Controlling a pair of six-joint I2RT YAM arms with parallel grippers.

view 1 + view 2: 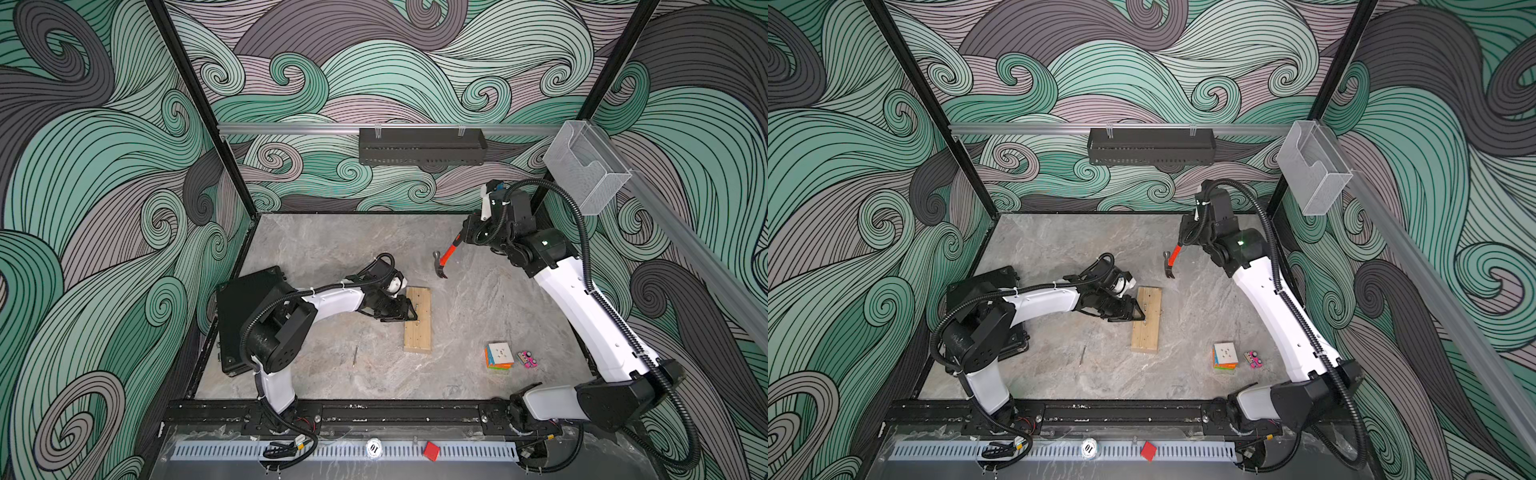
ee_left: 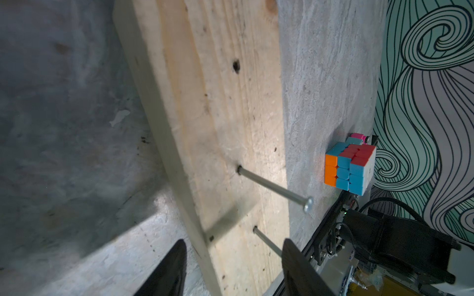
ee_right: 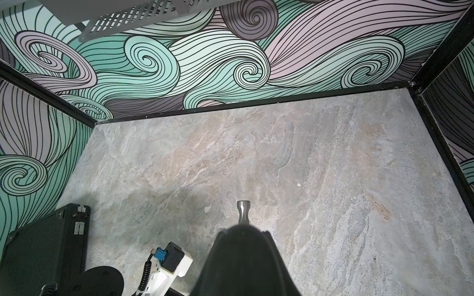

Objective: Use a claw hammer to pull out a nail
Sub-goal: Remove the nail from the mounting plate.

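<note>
- On the table [image 1: 332, 249], mid-field: a wooden board [image 1: 417, 332] lies flat with two nails standing proud of its top face. The taller nail [image 2: 277, 189] has its head well clear of the wood. The second nail [image 2: 266, 242] is half hidden behind a finger.
- At the board's long edge: the left gripper [image 1: 409, 311] is down low with its jaws partly apart. In the wrist view one finger [image 2: 169, 271] sits on the table side of the edge and the other is over the top face, beside the second nail. No firm contact made out. Judgement: it is there to pin the board so it won't lift with the nail.
- Beyond the board's far end: the right gripper [image 1: 464, 240] is clamped on the claw hammer [image 1: 445, 258] at the black handle end. The orange shaft slopes down and the steel head hangs lowest, apparently clear of the table. Holding far from the head gives the longest lever.
- The hammer is well apart from both nails and the claw is not engaged. Pull not yet begun.
- Next, as I read it: slide the fork under the taller nail's head, then rock back.
- Risk: the board slides if the left hold is loose.
- Aside: a colour cube [image 1: 498, 355] and a loose nail [image 1: 355, 355] lie on the table.
</note>
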